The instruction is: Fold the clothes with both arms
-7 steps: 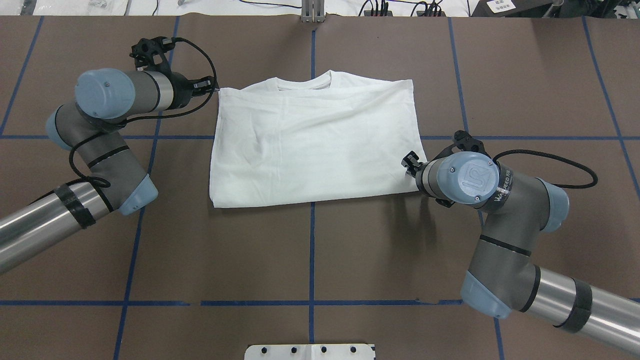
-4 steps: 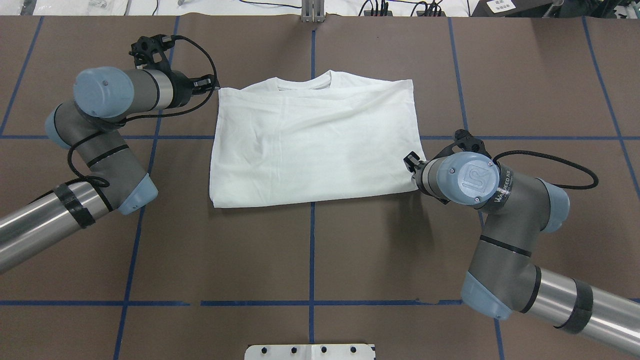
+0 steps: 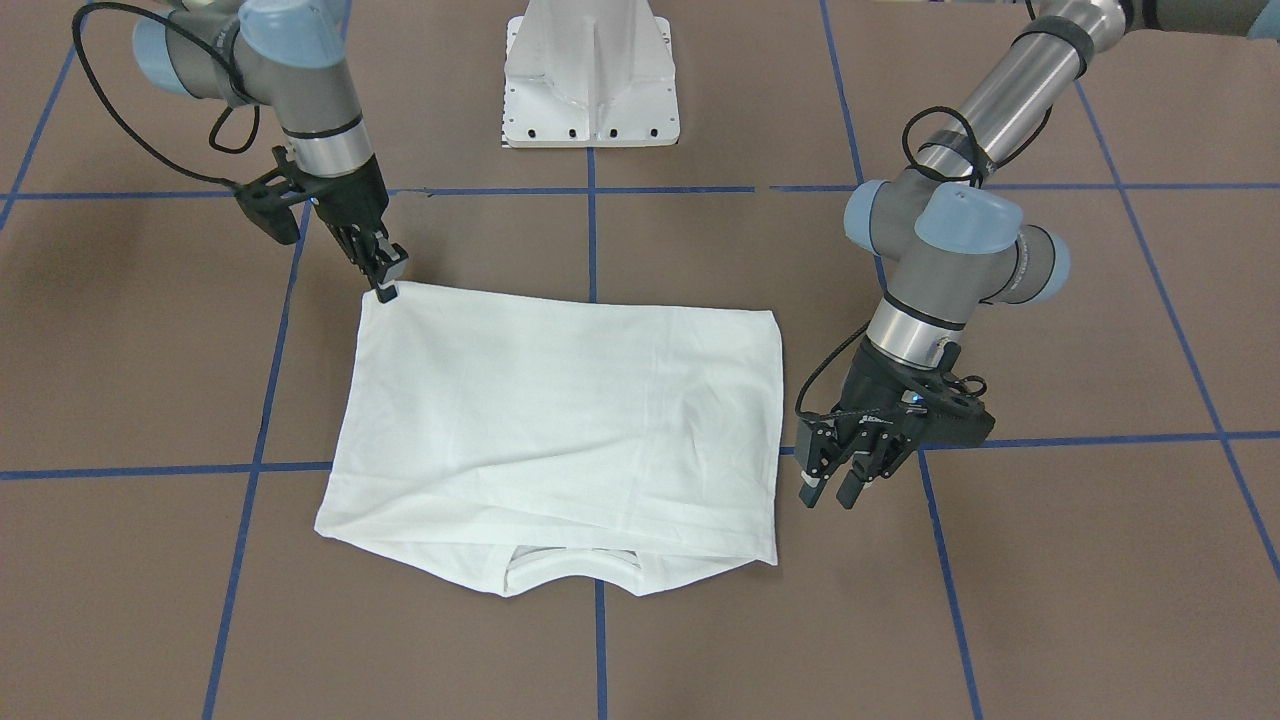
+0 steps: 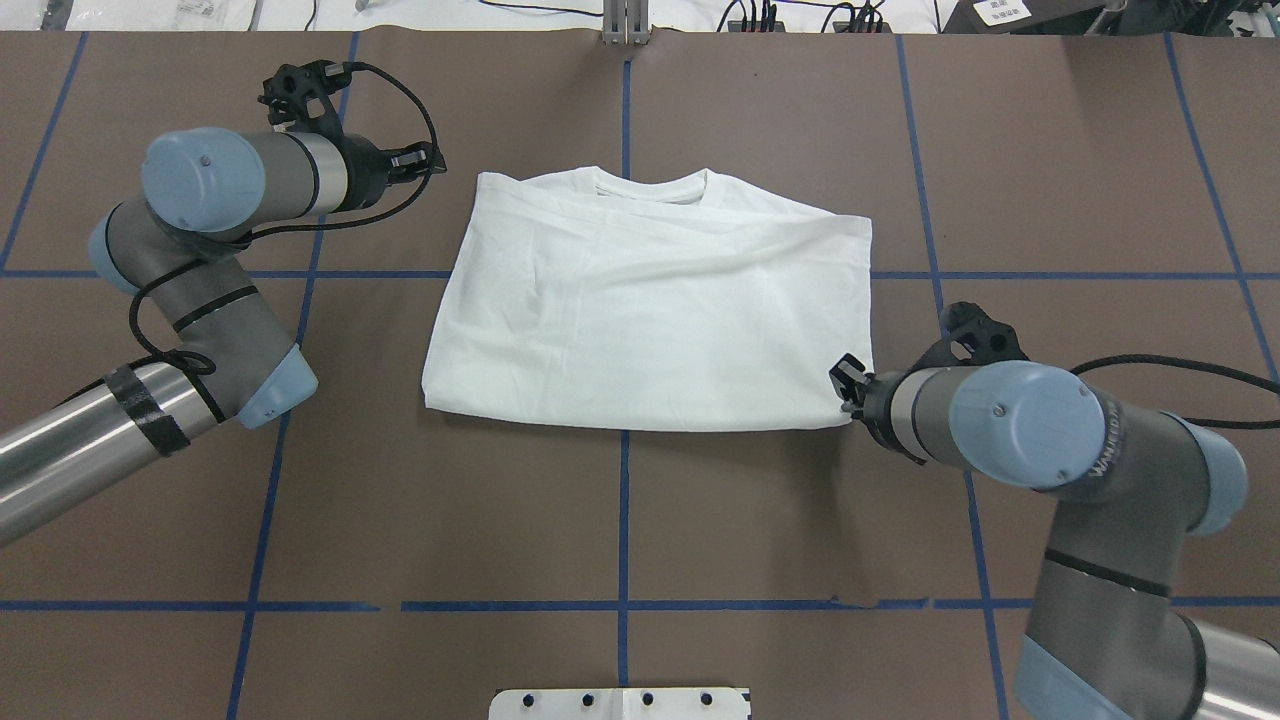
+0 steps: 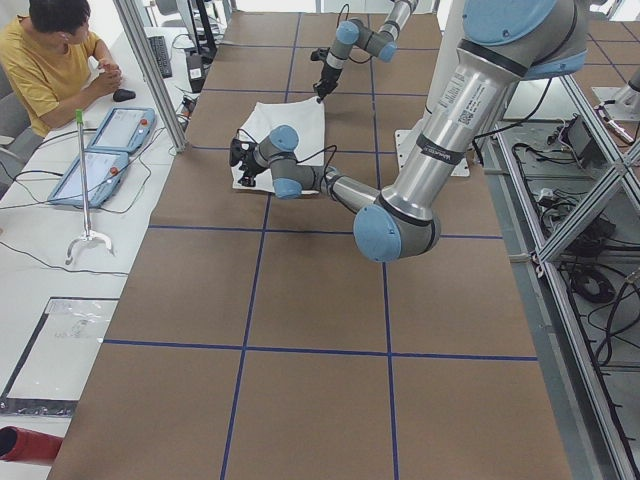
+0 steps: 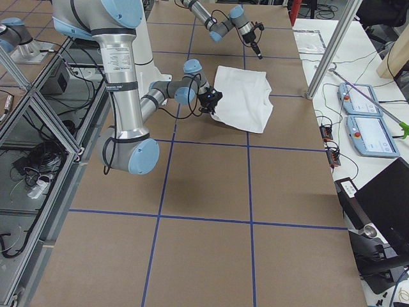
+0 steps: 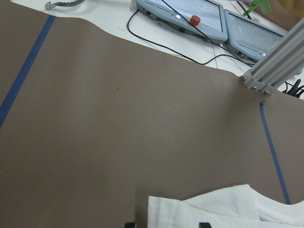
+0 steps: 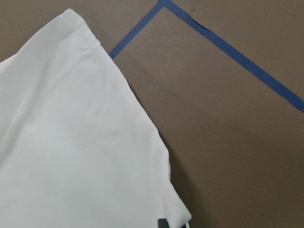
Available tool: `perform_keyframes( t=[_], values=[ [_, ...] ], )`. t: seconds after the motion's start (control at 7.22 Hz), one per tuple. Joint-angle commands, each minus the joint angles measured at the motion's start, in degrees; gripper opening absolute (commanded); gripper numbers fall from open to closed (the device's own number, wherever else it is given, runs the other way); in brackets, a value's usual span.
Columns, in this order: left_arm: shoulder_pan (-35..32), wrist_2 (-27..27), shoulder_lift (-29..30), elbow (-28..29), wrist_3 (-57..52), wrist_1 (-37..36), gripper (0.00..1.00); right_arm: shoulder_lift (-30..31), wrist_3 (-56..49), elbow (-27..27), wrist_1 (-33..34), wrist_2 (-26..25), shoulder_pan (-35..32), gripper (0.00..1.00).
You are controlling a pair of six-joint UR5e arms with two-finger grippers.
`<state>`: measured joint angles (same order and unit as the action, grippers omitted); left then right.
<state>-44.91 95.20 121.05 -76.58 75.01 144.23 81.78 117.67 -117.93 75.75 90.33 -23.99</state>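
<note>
Six cameras feed me: four fixed around the worktop (image 4: 700,520), one riding each wrist.
My overhead view looks forward and down from behind the white pedestal base (image 4: 620,704); the front-facing one looks steeply back from across, that base at its top, so sides swap. Both share the white T-shirt (image 4: 650,300) and the blue tape grid (image 4: 623,520). The two end views stand high and far back, looking along the worktop from opposite ends. The wrist cameras sit close: left sees a shirt corner and teach pendants (image 7: 183,12) beyond the worktop's edge, right a shirt corner beside crossing tape.
</note>
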Motion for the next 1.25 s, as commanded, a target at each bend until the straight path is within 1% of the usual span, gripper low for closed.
perform_keyframes(
  t=[0.0, 0.14, 0.28, 0.42, 0.55, 0.69, 0.83, 0.97, 1.11],
  values=[
    [0.3, 0.4, 0.0, -4.3, 0.7, -0.4, 0.54, 10.5, -0.2, -11.5, -0.2, 8.9, 6.6, 0.00],
    [0.6, 5.4, -1.5, -10.0, 2.8, -2.1, 0.54, 12.0, -0.2, -14.2, -0.2, 19.9, 6.9, 0.00],
    [0.6, 10.4, -3.3, -14.3, 5.5, -2.3, 0.54, 13.4, -0.2, -14.3, -0.2, 29.2, 9.2, 0.00],
    [0.7, 10.9, -5.7, -17.1, 5.9, -2.4, 0.62, 14.6, -0.1, -14.3, -0.2, 30.6, 13.0, 0.00],
    [1.0, 13.7, -6.1, -18.8, 8.4, -2.4, 0.79, 14.8, 0.1, -14.3, -0.2, 30.6, 14.0, 0.94],
    [1.8, 18.8, -6.9, -19.0, 16.0, -5.3, 0.84, 14.2, 0.1, -14.3, -0.4, 30.5, 12.8, 1.00],
    [3.9, 19.8, -7.9, -22.3, 18.7, -9.5, 0.84, 12.8, 0.1, -15.2, -0.4, 30.5, 7.9, 1.00],
    [7.2, 19.7, -9.3, -25.5, 22.7, -13.4, 0.84, 11.2, 0.0, -15.0, -0.5, 30.5, 1.6, 1.00],
    [10.6, 19.6, -9.1, -26.4, 29.9, -17.7, 0.85, 6.0, -0.7, -13.7, -0.4, 30.4, -5.8, 1.00]
  ],
)
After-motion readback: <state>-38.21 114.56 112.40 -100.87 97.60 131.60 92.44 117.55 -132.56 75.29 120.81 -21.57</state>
